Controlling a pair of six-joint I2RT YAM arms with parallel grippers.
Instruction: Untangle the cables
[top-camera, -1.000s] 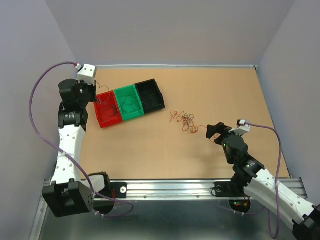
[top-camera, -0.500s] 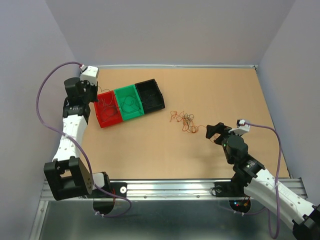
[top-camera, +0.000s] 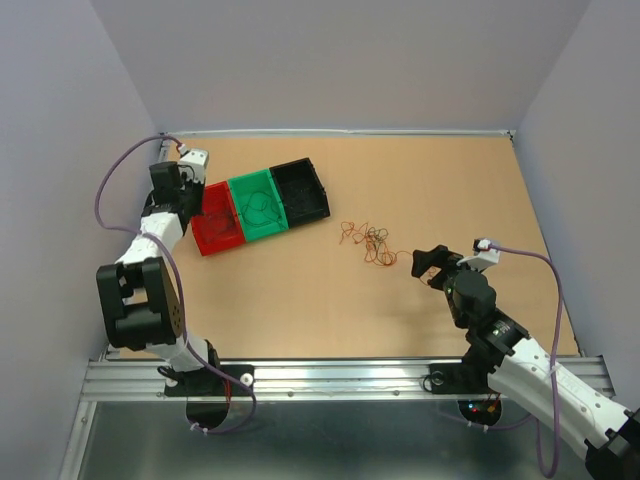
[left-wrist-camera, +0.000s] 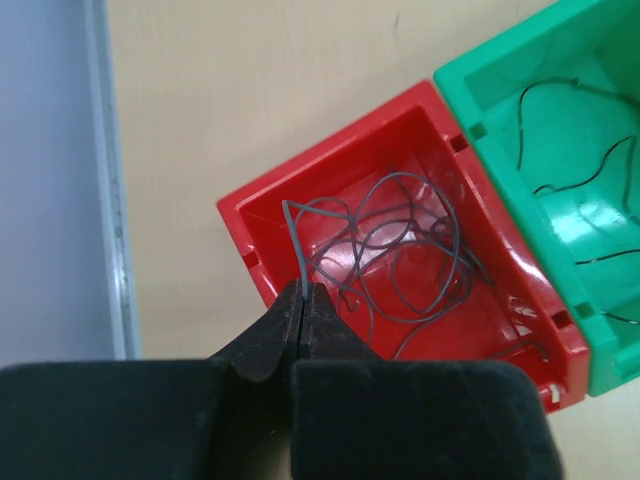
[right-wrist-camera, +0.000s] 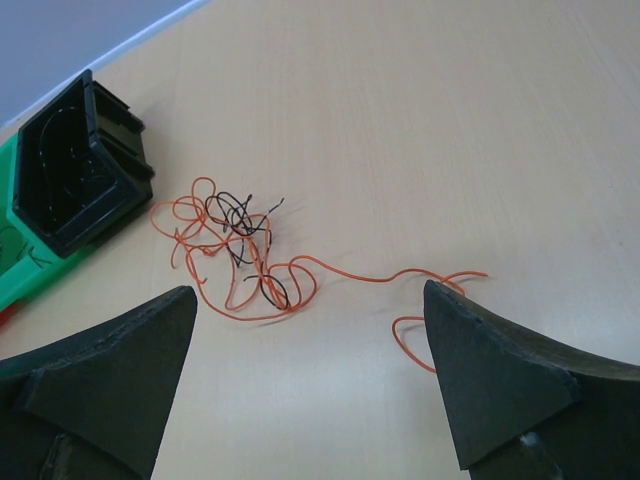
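Note:
The cables (top-camera: 368, 241) lie as a small tangle of orange and dark wire on the tan table, right of the bins. In the right wrist view the cables (right-wrist-camera: 236, 250) sit ahead, with one orange strand trailing toward the right finger. My right gripper (right-wrist-camera: 310, 290) (top-camera: 427, 264) is open just short of them, holding nothing. My left gripper (left-wrist-camera: 303, 292) (top-camera: 196, 196) is shut on the end of a thin grey cable (left-wrist-camera: 400, 250). That cable's loops lie coiled inside the red bin (left-wrist-camera: 250, 225).
Three bins stand in a row at the far left: red bin (top-camera: 207, 244), green bin (top-camera: 240, 186) with dark wire in it, black bin (top-camera: 318, 200). The green bin (left-wrist-camera: 470, 90) adjoins the red one. The left wall and table edge (left-wrist-camera: 105, 200) are close by.
My left arm has folded up, its elbow rising toward the far left, while its gripper came down toward the red bin. The right arm and the tangle have not moved.

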